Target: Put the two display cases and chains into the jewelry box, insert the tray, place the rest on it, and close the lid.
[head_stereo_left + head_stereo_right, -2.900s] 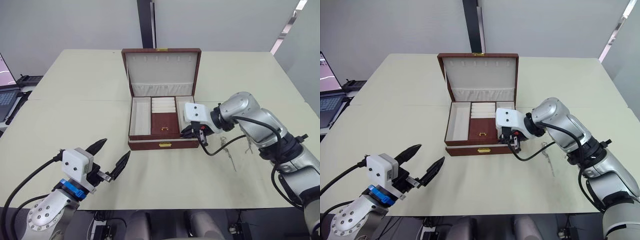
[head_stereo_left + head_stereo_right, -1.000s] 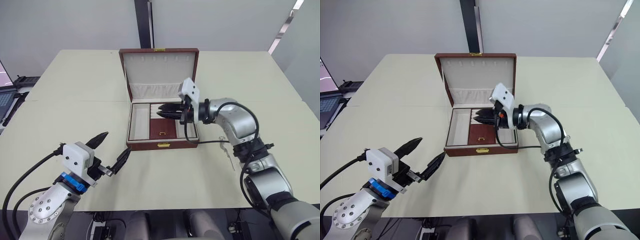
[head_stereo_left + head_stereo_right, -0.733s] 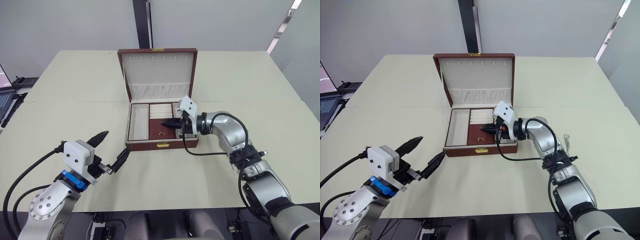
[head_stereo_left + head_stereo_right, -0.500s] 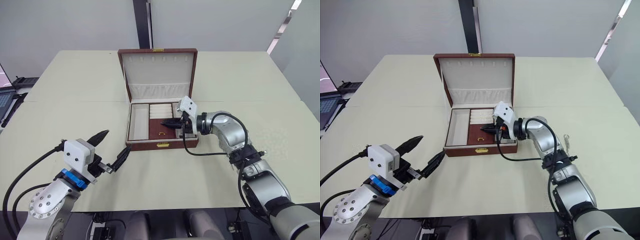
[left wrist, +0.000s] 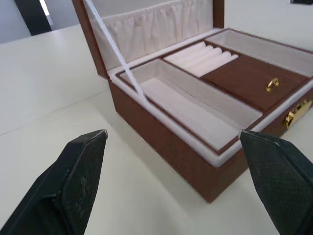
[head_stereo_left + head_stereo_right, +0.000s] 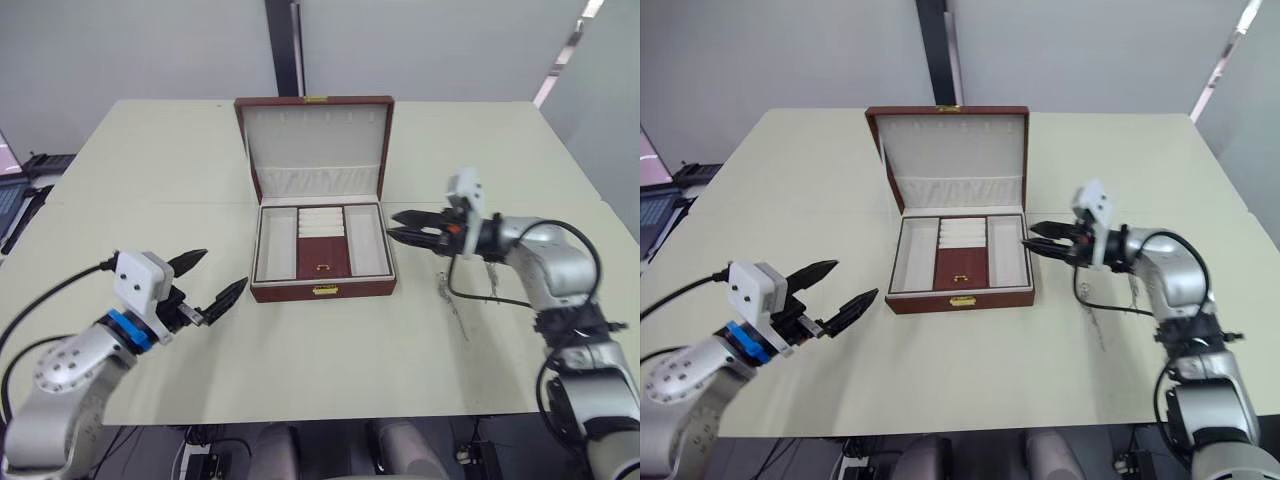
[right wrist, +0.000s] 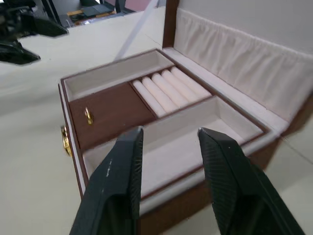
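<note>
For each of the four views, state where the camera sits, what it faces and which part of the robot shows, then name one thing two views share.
Left eye view: on the head, looking down at the table; both arms show.
Right eye view: beside it, same scene.
Left wrist view: on the left wrist, facing the jewelry box; open left gripper.
Right wrist view: on the right wrist, facing the tray; open right gripper.
Shared: the box's gold handle.

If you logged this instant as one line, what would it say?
box: lid open, tray in | chain: on table, right of box | left gripper: open, empty | right gripper: open, empty, beside box
</note>
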Motion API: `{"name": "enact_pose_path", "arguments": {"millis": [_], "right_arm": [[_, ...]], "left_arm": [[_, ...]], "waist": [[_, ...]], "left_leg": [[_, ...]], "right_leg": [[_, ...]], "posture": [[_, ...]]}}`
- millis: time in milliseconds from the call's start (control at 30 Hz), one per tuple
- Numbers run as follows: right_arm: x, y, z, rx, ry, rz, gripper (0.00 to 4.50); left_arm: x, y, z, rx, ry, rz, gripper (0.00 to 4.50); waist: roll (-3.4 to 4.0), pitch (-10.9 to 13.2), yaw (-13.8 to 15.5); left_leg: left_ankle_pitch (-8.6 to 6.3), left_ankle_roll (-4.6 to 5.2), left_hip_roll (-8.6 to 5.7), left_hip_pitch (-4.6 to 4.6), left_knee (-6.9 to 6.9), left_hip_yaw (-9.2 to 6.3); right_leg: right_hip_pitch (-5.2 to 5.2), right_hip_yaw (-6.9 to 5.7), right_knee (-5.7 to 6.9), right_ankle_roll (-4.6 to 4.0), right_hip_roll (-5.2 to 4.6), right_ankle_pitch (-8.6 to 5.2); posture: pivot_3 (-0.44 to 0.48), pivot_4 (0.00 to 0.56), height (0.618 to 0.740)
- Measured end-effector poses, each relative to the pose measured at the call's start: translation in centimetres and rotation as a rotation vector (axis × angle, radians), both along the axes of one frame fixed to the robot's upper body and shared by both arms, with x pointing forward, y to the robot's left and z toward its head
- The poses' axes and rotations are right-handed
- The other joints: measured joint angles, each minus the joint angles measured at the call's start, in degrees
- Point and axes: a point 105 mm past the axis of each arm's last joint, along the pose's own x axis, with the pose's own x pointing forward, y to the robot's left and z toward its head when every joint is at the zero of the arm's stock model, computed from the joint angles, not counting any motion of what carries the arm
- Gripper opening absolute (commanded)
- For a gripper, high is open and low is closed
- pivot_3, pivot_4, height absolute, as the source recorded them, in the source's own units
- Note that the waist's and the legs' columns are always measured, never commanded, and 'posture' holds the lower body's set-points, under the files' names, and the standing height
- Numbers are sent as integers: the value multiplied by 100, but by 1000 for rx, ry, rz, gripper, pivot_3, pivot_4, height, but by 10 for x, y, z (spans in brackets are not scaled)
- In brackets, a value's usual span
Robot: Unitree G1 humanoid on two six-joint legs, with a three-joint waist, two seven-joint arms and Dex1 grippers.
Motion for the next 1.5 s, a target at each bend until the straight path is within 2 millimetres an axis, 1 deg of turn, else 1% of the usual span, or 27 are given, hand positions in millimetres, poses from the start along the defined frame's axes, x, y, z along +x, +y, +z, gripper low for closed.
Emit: {"name": "enact_pose_path", "arguments": {"millis": [33, 67, 100, 167, 200, 367, 467, 633, 800, 933, 1367, 1500], "right_arm": [[-7, -42, -13, -49, 18, -115, 2945], [-12, -67, -18, -76, 30, -192, 3190], [-14, -76, -20, -83, 32, -218, 3444], [-21, -91, -22, -106, 29, -254, 4152], [-25, -99, -24, -119, 32, -275, 4435], [-39, -133, -39, -148, 63, -382, 4477], [-42, -149, -44, -138, 70, -452, 4477], [-47, -163, -50, -127, 82, -514, 4477], [-51, -172, -61, -127, 110, -546, 4477], [-54, -175, -64, -134, 116, -554, 4477], [-56, -177, -67, -140, 120, -563, 4477], [-55, -179, -67, -135, 118, -582, 4477]], "left_arm": [[1, 23, -3, 44, 56, 29, 4500], [2, 40, -5, 46, 81, 68, 4500], [2, 46, -6, 49, 96, 74, 4500], [1, 52, -7, 56, 111, 63, 4500], [1, 59, -7, 64, 118, 70, 4500], [-3, 94, -6, 94, 127, 160, 4500], [-5, 107, -3, 103, 113, 198, 4500], [-6, 121, -4, 112, 101, 246, 4500], [-4, 128, -2, 109, 78, 272, 4500], [-2, 133, -3, 102, 77, 290, 4500], [-1, 132, -1, 105, 67, 289, 4500], [-3, 126, -3, 117, 75, 265, 4500]], "waist": [[5, 3, 73], [10, 6, 92], [10, 7, 86], [9, 7, 47], [9, 7, 37], [8, 8, 0], [7, 8, -6], [7, 8, -6], [7, 8, -5], [7, 8, -5], [6, 8, -3], [6, 8, -3]], "left_leg": [[0, 0, -6, -6, 0, -1], [-1, 0, -7, -8, 0, 14], [-1, -1, -7, -7, 0, 16], [-1, 0, -4, -5, 0, 16], [-1, 0, -4, -4, -1, 14], [-1, 0, -4, -2, -1, 17], [-1, 0, -4, -1, 0, 21], [-1, -1, -3, 2, -1, 20], [-1, -1, -3, 2, -1, 23], [-1, -1, -3, 3, -1, 22], [-1, -1, -3, 3, -1, 22], [-1, -1, -3, 3, 0, 22]], "right_leg": [[-1, -6, -5, 6, -9, -10], [-4, 6, -8, 9, -13, -12], [-4, 9, -10, 9, -12, -12], [-5, 10, -9, 10, -10, -11], [-4, 8, -8, 10, -9, -11], [-3, 10, -6, 10, -9, -11], [-3, 14, -6, 12, -10, -10], [-1, 12, -5, 12, -10, -10], [-1, 14, -5, 12, -10, -10], [-1, 14, -1, 12, -10, -10], [0, 14, 1, 13, -10, -10], [0, 13, 2, 13, -10, -10]], "posture": [[0, 150, 740], [0, 150, 740], [0, 150, 740], [0, 150, 740], [0, 150, 740], [0, 150, 740], [0, 150, 740], [0, 150, 740], [0, 150, 740], [0, 150, 740], [0, 150, 740], [0, 150, 740]]}}
